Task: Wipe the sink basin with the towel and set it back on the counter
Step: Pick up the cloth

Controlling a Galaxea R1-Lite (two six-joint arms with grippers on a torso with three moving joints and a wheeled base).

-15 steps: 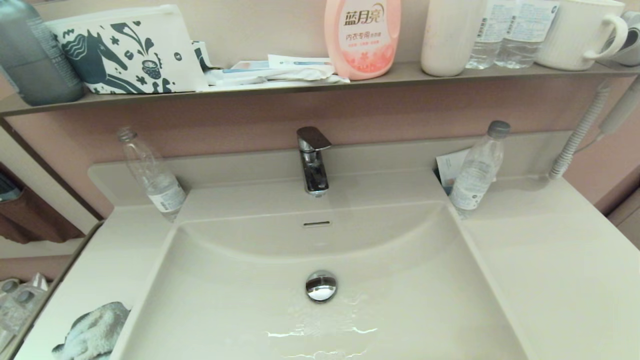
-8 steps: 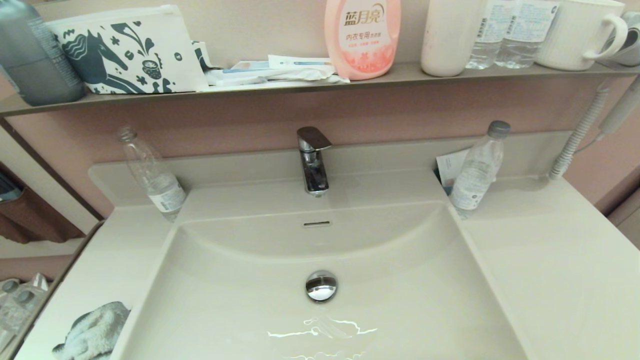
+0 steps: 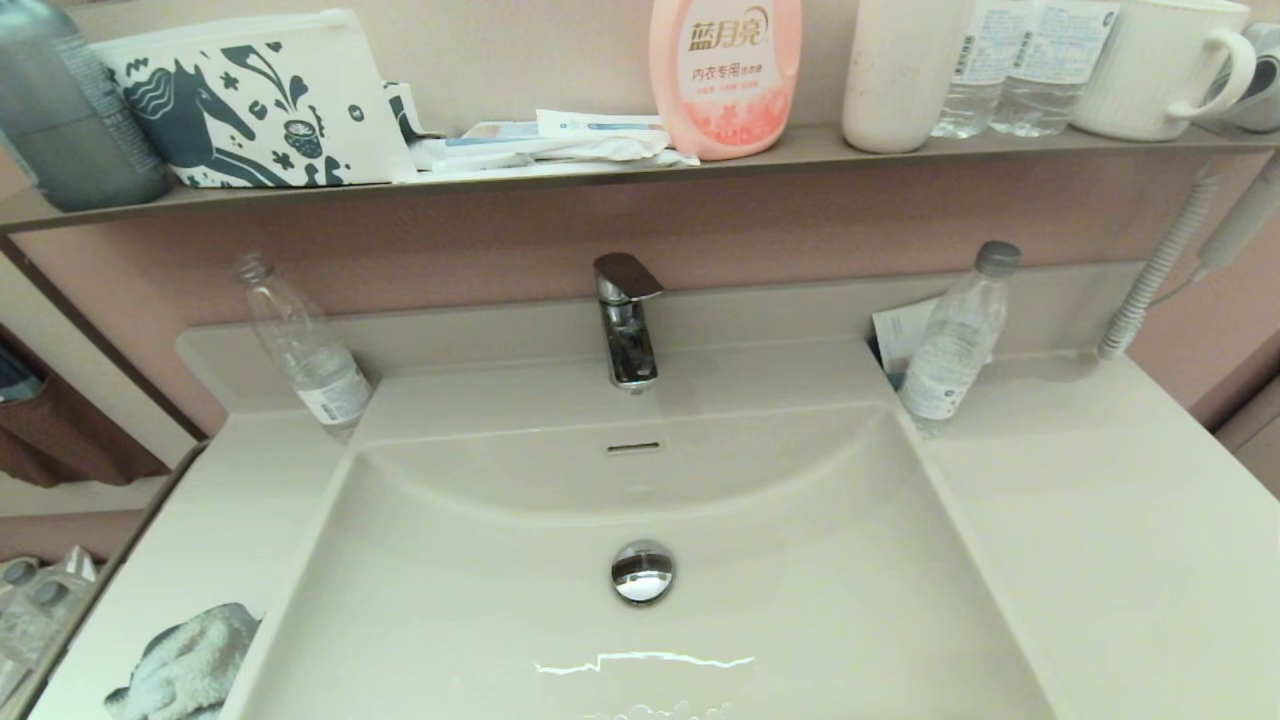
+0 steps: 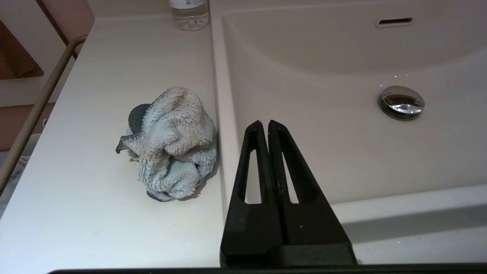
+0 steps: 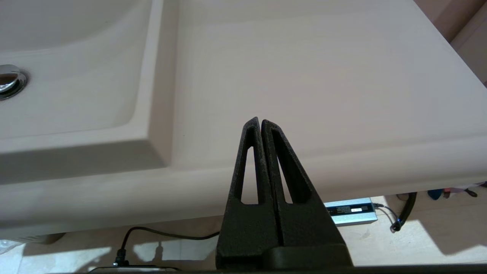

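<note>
The towel (image 3: pixel 185 665) (image 4: pixel 171 142) lies crumpled on the counter (image 3: pixel 190 520) just left of the sink basin (image 3: pixel 800 560), near the front edge. The basin has a chrome drain plug (image 3: pixel 642 571) (image 4: pixel 401 101) and an overflow slot (image 3: pixel 633 447), with water shimmering in its front part. My left gripper (image 4: pixel 263 123) is shut and empty, held over the basin's left rim a short way right of the towel. My right gripper (image 5: pixel 259 120) is shut and empty, hovering at the front edge of the right counter (image 5: pixel 304 83). Neither gripper shows in the head view.
A chrome faucet (image 3: pixel 626 318) stands behind the basin. Plastic bottles lean at the back left (image 3: pixel 305 350) and back right (image 3: pixel 955 335). The shelf (image 3: pixel 600 165) above holds a horse-print pouch (image 3: pixel 250 100), a pink detergent bottle (image 3: pixel 725 75) and cups. A rail (image 4: pixel 34 114) runs along the counter's left side.
Only the ripples and glints on the water in the front of the basin have shifted and calmed. The towel and everything else stay where they were.
</note>
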